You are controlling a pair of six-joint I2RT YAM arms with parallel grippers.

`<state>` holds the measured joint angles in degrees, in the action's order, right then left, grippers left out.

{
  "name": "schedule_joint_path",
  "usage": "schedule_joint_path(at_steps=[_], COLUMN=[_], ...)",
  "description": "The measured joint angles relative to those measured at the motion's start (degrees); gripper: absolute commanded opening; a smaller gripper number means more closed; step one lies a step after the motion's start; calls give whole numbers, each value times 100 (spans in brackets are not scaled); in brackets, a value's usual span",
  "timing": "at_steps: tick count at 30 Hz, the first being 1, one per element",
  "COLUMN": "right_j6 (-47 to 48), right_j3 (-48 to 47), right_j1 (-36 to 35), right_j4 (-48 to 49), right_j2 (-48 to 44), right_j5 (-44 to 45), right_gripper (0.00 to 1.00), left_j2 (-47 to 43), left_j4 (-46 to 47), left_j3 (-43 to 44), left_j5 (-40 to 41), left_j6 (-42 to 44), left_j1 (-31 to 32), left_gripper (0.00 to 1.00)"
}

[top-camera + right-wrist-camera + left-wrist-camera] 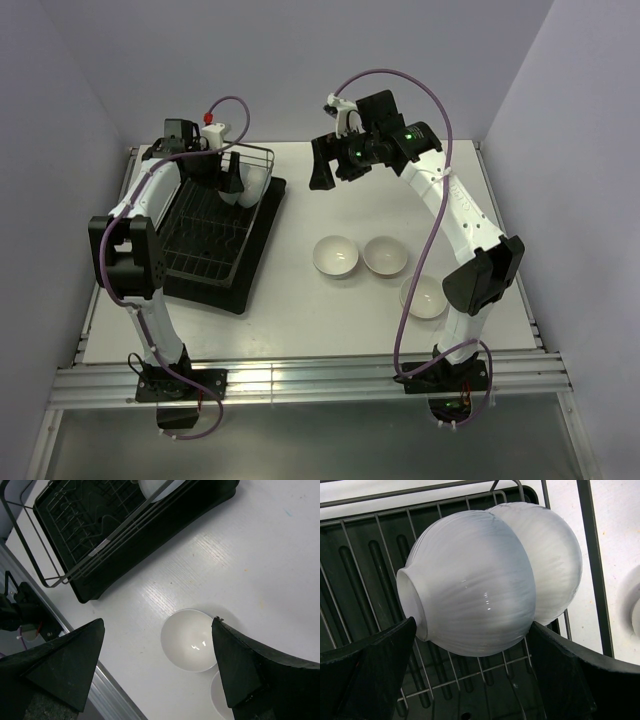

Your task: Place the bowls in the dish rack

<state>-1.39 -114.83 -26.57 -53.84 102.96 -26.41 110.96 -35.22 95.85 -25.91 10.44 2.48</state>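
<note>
White table (330,330), rectangular, closed in on 3 sides by pale walls (80,80), carries everything listed below. 2 white-and-black arms are bolted at its near edge. The left arm (135,255) bends up and forward over the rack. The right arm (465,225) reaches up toward the far middle of the table. Each arm has a purple cable (428,250) looping along it. The dish rack (205,240) is dark wire with raised sides. It sits on a flat black tray (262,235) on the left part of the table, its long side running away from the arms. There are 5 bowls, all white and glossy. Bowl 1 (470,585) and bowl 2 (555,555) stand on edge at the far end of the rack, undersides toward the left wrist camera, bowl 1 overlapping bowl 2 behind it. Bowl 3 (335,256), bowl 4 (385,256) and bowl 5 (424,297) sit upright on the bare table to the right of the tray. Bowls 3 and 4 are just beside each other, and bowl 5 is nearer the right arm's base. The left gripper (472,622), black, is down inside the rack's far end, its fingers (370,670) spread wide on either side of bowl 1. Whether either finger touches the bowl cannot be told. The right gripper (157,625), black, hangs above the table with fingers apart and nothing held. In its own wrist view bowl 3 lies on the table below it, apart from the tray.
</note>
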Motion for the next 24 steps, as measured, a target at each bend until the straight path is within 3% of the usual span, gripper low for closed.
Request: schedule_joint_path(at_steps=[24], right_j6=[0], right_j3=[-31], right_j1=[0], right_j4=[-24], right_j2=[0], right_j5=[-2], right_gripper=[96], left_j2=[-103], left_j4=[-13], left_j3=[2], left_j5=[-275], left_j6=[-66], left_j1=[-118], left_gripper=[99])
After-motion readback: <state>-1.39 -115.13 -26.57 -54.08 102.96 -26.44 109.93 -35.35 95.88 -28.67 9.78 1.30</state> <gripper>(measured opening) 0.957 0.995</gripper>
